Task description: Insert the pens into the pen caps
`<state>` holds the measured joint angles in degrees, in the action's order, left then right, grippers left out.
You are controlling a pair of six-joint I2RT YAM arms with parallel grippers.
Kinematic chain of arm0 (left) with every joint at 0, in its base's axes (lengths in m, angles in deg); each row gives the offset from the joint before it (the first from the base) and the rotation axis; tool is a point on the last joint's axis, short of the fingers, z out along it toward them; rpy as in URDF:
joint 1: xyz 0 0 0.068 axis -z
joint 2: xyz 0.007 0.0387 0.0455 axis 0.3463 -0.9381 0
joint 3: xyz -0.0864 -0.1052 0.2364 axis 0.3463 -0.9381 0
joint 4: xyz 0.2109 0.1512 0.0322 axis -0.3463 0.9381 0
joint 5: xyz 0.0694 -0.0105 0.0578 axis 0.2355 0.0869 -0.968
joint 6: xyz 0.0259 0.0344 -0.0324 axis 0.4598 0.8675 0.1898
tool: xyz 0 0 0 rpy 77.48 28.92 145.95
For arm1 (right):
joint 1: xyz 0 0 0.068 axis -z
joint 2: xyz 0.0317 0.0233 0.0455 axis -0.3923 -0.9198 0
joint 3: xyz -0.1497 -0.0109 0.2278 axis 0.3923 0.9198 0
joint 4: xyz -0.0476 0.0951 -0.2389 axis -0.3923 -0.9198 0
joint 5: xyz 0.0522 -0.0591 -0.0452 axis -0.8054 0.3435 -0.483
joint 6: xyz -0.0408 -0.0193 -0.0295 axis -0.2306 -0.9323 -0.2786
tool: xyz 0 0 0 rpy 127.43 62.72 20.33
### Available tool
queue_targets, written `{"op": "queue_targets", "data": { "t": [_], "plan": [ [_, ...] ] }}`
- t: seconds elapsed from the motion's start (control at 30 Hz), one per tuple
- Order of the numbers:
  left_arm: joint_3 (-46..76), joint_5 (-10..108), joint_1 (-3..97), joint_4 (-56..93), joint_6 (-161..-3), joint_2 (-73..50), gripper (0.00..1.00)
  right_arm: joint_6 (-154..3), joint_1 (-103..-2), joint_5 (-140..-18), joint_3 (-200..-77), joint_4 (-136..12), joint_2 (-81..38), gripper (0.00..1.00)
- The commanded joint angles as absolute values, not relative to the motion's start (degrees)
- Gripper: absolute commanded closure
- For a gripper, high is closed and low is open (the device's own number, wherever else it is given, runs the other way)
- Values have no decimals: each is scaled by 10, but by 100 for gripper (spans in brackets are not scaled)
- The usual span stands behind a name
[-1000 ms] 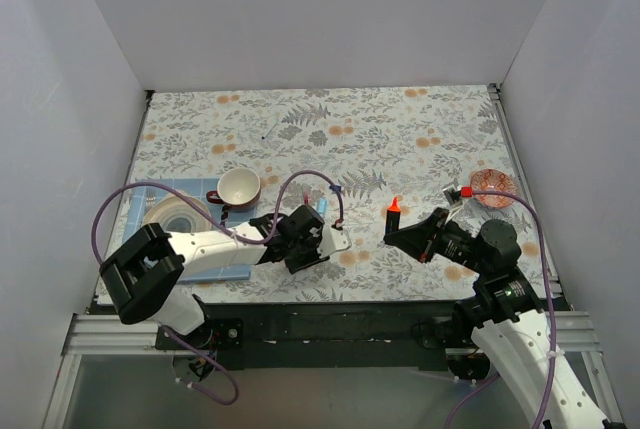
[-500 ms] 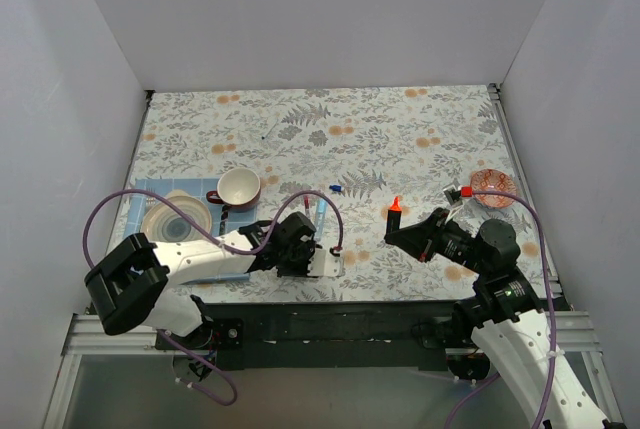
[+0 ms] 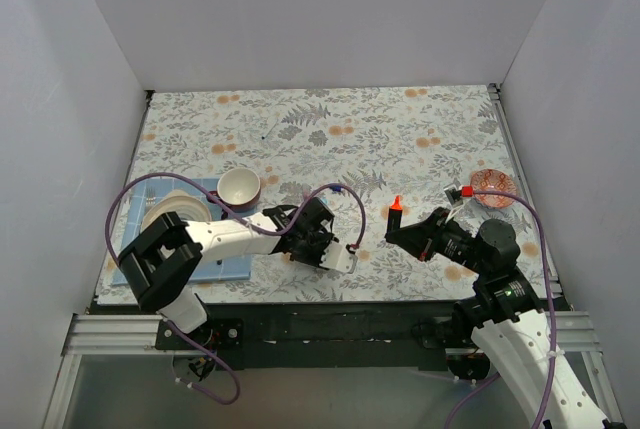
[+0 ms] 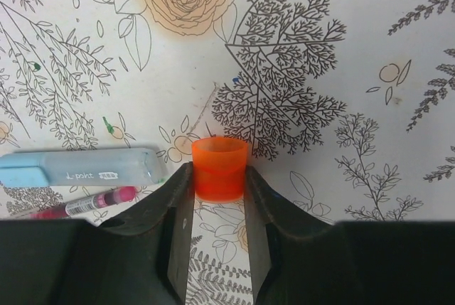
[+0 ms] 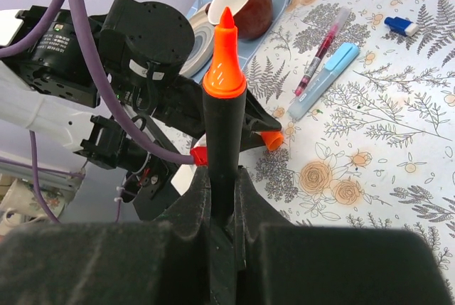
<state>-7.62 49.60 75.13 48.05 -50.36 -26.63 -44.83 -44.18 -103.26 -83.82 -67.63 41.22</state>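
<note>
My left gripper [image 4: 220, 177] is shut on the bright orange cap [image 4: 220, 168], with its open mouth facing away from the wrist just above the cloth. The cap also shows in the right wrist view [image 5: 271, 140] at the tips of the left gripper [image 5: 257, 129]. My right gripper [image 5: 221, 177] is shut on the black pen [image 5: 225, 70] and holds it with the orange tip up. In the top view the right gripper [image 3: 412, 232] and the pen [image 3: 396, 207] stand right of the left gripper [image 3: 340, 249]. The light blue pen [image 4: 78, 166] lies on the cloth, and the dark blue cap [image 5: 402, 26] lies beyond it.
A pink thin pen [image 5: 323, 45] lies beside the light blue pen [image 5: 323, 81]. A brown cup [image 3: 239, 187] and a plate [image 3: 170, 214] on a blue mat sit at the left. A small patterned bowl [image 3: 492, 187] sits at the right.
My left gripper has turned almost on the spot at the table's near side. The right arm and its pen have stayed in place.
</note>
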Motion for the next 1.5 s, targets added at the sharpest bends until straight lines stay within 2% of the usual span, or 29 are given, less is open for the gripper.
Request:
{"op": "queue_targets", "data": {
  "t": [0.0, 0.07, 0.1, 0.13, 0.3, 0.5, 0.63, 0.7, 0.73, 0.83, 0.87, 0.93, 1.0, 1.13, 1.23, 1.33, 1.47],
  "plan": [
    [-75, 510, 748, 508, -496, -277, 70, -460, -444, -1025, -861, -670, 414, 99],
    [-79, 497, 748, 506, -512, -262, 35, -462, -444, -1024, -863, -675, 415, 99],
    [-79, 496, 748, 505, -518, -254, 20, -465, -444, -1022, -863, -675, 416, 99],
    [-79, 498, 748, 504, -528, -235, 11, -464, -445, -1022, -863, -677, 416, 99],
    [-88, 471, 748, 469, -599, -150, 2, -467, -447, -1015, -856, -678, 415, 99],
    [-81, 305, 747, 373, -773, -59, 2, -466, -446, -1012, -860, -686, 419, 99],
    [-20, 95, 714, 410, -1020, -76, 2, -461, -447, -1010, -861, -688, 421, 99],
    [12, 97, 681, 451, -1089, -87, 2, -458, -446, -1010, -859, -686, 421, 99],
    [33, 87, 658, 466, -1181, -85, 2, -456, -446, -1011, -858, -685, 421, 99],
    [53, 119, 649, 472, -1298, -53, 2, -450, -446, -1012, -855, -682, 421, 99],
    [58, 112, 649, 471, -1422, -43, 2, -449, -446, -1013, -855, -682, 422, 99],
    [77, 119, 649, 526, -1575, -30, 9, -447, -446, -1013, -855, -682, 421, 99],
    [101, 141, 649, 565, -1754, -33, 11, -446, -446, -1011, -855, -681, 423, 99],
    [112, 193, 649, 761, -2051, -67, 18, -439, -446, -1013, -852, -677, 424, 99],
    [91, 277, 650, 820, -2167, -101, 19, -438, -446, -1017, -853, -683, 426, 99],
    [37, 336, 666, 780, -2238, -103, 25, -439, -446, -1016, -853, -689, 433, 99],
    [11, 327, 690, 754, -2317, -104, 27, -444, -447, -1015, -860, -701, 436, 99]
  ]
}}
